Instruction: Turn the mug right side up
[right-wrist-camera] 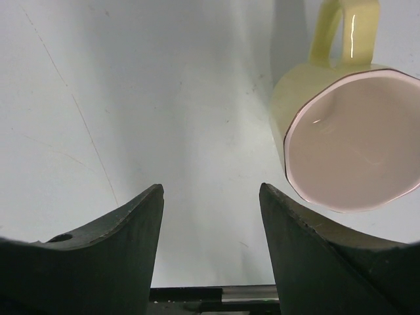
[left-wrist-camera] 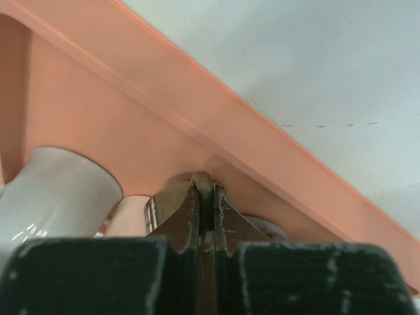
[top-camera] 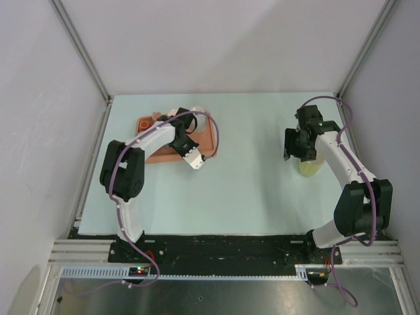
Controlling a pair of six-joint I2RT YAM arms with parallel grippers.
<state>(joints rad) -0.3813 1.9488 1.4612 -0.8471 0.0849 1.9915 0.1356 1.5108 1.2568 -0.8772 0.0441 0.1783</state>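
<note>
1. Right wrist view: the yellow mug sits on the pale bench, just to the right of the right gripper, whose jaws stand wide and empty.
2. The mug's mouth faces the camera and its handle points away, so it seems to stand upright.
3. It looks like glazed ceramic: stiff, fairly heavy, slick and chippable. The wall at the rim or the handle would give the surest hold.
4. The left gripper is well apart, over the orange tray beside a white cup. Its jaws are drawn almost together, and whether they pinch anything cannot be told.
</note>
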